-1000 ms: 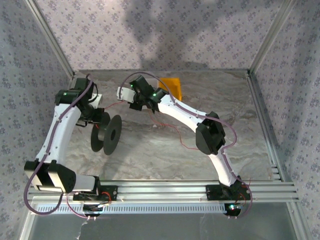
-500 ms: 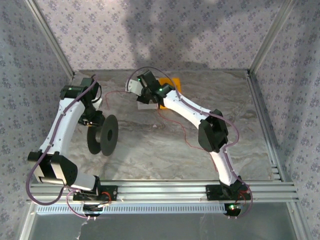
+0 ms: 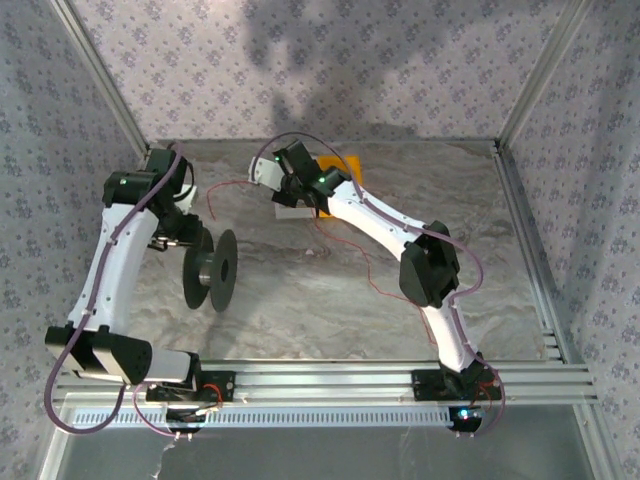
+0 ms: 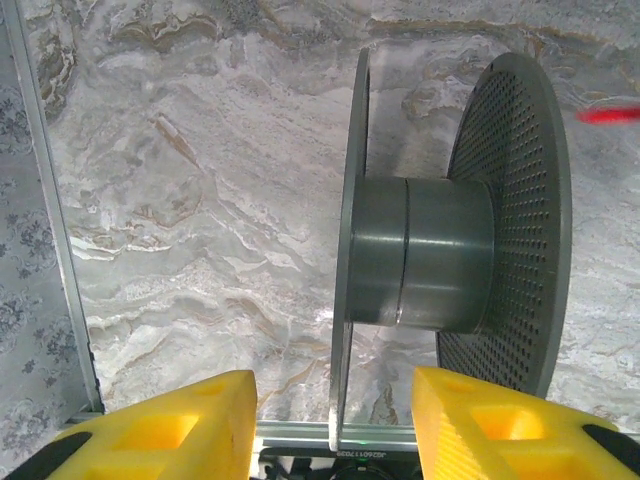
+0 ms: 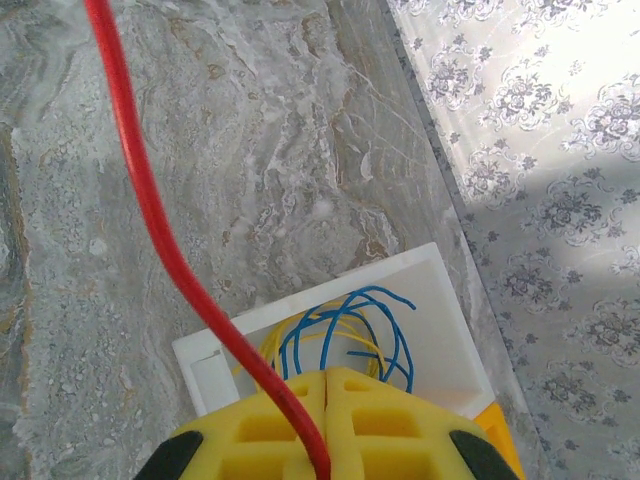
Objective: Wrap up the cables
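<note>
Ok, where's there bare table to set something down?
Bare: the right side between the right arm and the side rail, and the near middle between the spool and that arm. Crowded: far left-centre, around spool, white tray and red cable.

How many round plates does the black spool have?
2. On the spool, the thin plate sits edge-on left of the hub, and the holed plate sits right of it. Nothing seems to be hiding more.
</note>
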Robot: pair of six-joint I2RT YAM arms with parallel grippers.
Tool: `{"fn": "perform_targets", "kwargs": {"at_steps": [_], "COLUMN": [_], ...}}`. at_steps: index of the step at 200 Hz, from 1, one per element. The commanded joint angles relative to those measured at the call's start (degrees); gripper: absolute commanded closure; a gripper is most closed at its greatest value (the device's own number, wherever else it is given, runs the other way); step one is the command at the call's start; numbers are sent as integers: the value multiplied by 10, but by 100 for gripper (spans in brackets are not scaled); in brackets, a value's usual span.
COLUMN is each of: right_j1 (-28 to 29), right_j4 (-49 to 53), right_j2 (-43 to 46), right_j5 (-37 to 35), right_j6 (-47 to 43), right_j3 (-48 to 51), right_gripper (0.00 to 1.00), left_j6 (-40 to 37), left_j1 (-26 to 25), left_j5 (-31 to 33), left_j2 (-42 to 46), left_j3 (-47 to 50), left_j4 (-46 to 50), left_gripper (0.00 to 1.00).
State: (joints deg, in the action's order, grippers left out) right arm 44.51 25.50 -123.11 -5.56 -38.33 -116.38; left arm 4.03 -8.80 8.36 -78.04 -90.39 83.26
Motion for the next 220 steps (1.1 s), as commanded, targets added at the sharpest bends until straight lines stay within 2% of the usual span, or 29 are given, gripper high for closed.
{"fn": "perform_targets", "kwargs": {"at_steps": [1,31,49,96,149,220], "right_j1": [3,13,17,22,18,5], "right_j4": [7,-1,-2,-4,-1,7], "right_j2": [29,43,44,47,52,44], "right_j5": [12,34,35,36,37,42], "right_j6": [11,13,16,16,15,12], "right_j3": [8,31,39,42,46,30], "right_gripper": [100,100,100,100,100,100], "left_j6": [14,36,46,54,54,21], "left_j1": [-5,-6,-9,-20,-23,-13], "left_j5": [2,-14,-24,-32,-22,-2], "left_j2": [4,13,19,11,-12,-91], "left_j3": [-11,43,72,99,97,13], "left_j4": [41,21,7,-17,-44,-76], "left_gripper": [54,55,61,86,100,100]}}
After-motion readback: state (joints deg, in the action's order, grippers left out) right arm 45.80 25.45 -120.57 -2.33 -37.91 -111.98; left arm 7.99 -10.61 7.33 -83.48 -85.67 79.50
